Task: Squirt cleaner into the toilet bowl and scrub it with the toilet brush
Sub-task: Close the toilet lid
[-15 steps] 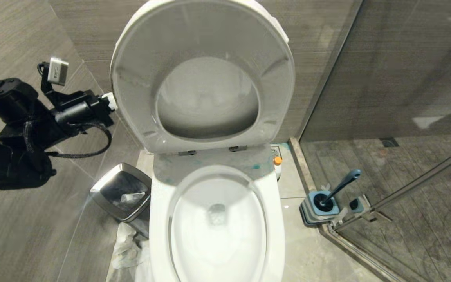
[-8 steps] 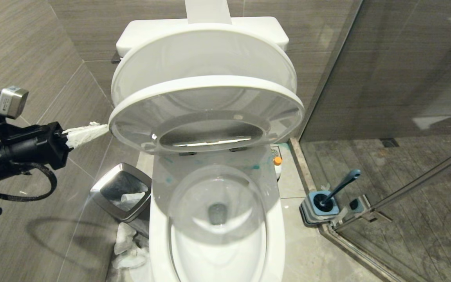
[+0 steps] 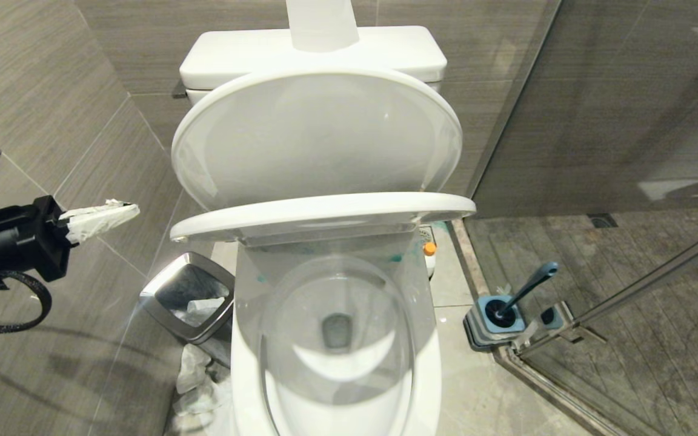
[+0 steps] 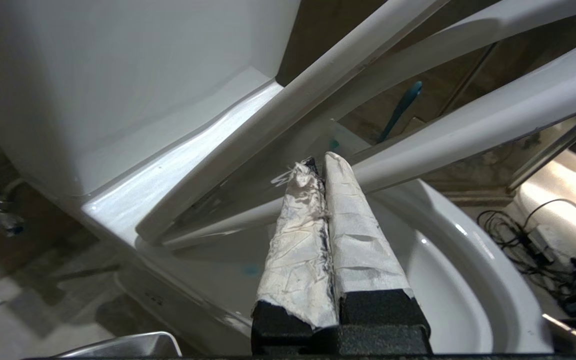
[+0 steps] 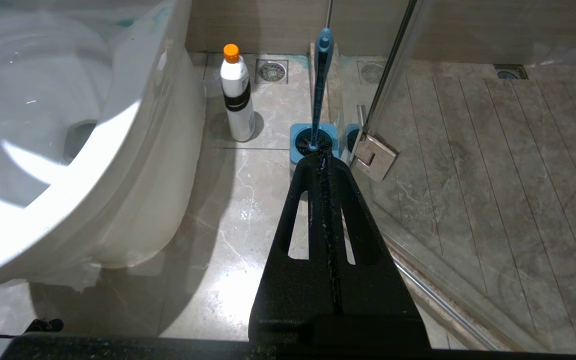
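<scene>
The white toilet bowl (image 3: 246,345) stands in the middle, with its lid (image 3: 319,133) up against the tank. Its seat (image 3: 325,215) hangs tilted in mid-air above the rim. Pale blue cleaner smears (image 3: 394,258) mark the rim's back ledge; one blot (image 4: 250,270) shows in the left wrist view. My left gripper (image 3: 134,210), its fingers wrapped in white tape, is shut and empty left of the seat, clear of it. The toilet brush (image 3: 525,287) stands in its holder (image 3: 494,321) on the floor at the right. My right gripper (image 5: 320,157) hangs shut and empty above the floor, pointing at that holder (image 5: 313,142).
A white bottle with an orange cap (image 5: 237,95) stands on the floor between the toilet and the brush. A steel-rimmed bin (image 3: 188,297) sits left of the bowl, with crumpled tissue (image 3: 194,375) on the floor before it. A glass shower door (image 3: 597,151) closes off the right side.
The seat has swung down from upright to about halfway, while the lid stays up. My left gripper has drawn back to the left, away from the seat's edge.
</scene>
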Available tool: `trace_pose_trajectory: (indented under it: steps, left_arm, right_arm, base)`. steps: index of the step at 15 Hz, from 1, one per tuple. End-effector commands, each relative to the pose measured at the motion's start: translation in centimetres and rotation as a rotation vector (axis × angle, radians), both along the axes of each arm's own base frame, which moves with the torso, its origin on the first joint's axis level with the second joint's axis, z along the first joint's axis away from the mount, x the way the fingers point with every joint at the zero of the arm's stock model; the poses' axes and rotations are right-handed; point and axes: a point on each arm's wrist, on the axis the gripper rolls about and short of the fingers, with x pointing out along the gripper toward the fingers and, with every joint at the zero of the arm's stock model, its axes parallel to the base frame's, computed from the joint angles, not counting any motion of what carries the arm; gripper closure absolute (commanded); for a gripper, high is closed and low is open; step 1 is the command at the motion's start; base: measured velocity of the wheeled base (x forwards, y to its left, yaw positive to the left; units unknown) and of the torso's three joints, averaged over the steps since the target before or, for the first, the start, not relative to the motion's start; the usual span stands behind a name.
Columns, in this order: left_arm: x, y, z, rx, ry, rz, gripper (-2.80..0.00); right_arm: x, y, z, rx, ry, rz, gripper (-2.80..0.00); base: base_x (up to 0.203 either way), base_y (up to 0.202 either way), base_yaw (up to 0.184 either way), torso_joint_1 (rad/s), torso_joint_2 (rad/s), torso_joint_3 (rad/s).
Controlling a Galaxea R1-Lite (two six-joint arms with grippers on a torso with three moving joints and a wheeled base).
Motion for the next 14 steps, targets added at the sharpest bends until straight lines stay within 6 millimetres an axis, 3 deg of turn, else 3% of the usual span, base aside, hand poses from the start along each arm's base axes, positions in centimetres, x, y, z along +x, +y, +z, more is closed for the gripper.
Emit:
trace_pose_trajectory:
  steps: [1, 6, 14]
  left_arm:
    - [-0.2, 0.2, 0.1, 0.046, -0.063, 0.007, 0.0]
    - [-0.2, 0.1, -0.2, 0.055, -0.054, 0.089, 0.0]
    - [-1.1, -0.4, 0.9, 0.061, -0.082, 0.095, 0.0]
  right_arm:
    - [0.0, 0.0, 0.0, 0.0, 0.001, 0.001, 0.0]
    - [0.0, 0.0, 0.0, 0.0, 0.0, 0.001, 0.0]
    - [0.0, 0.0, 0.0, 0.0, 0.001, 0.001, 0.0]
  base:
    - [0.0, 0.0, 0.0, 0.0, 0.0, 0.0]
    - [0.0, 0.0, 0.0, -0.001, 0.0, 0.014]
    - [0.0, 0.0, 0.0, 0.002, 0.0, 0.185]
